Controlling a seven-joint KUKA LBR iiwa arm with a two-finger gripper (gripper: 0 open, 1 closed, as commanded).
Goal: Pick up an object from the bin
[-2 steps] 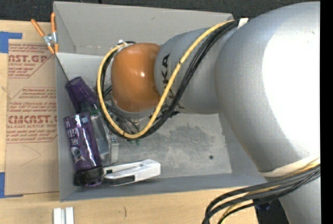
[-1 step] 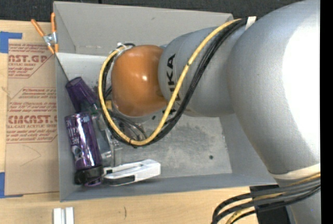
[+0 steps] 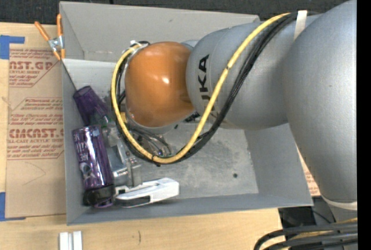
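My gripper (image 3: 128, 163) reaches down from under the orange wrist cover into the left half of the bin. Its metal tip stands just right of a purple foil-wrapped tube (image 3: 90, 157) that lies lengthwise along the left wall, its dark cap toward the front corner. A white plastic handled thing (image 3: 148, 190) lies flat just below the gripper, by the front wall. A second purple piece (image 3: 88, 98), darker and tilted, lies further back against the left wall. Whether anything is in the gripper's grasp is hidden.
The arm and its orange cover, looped with yellow and black cables, hang over the bin's middle and back and hide the floor there. Bare grey floor shows at the front right. The left and front walls stand close to the gripper.
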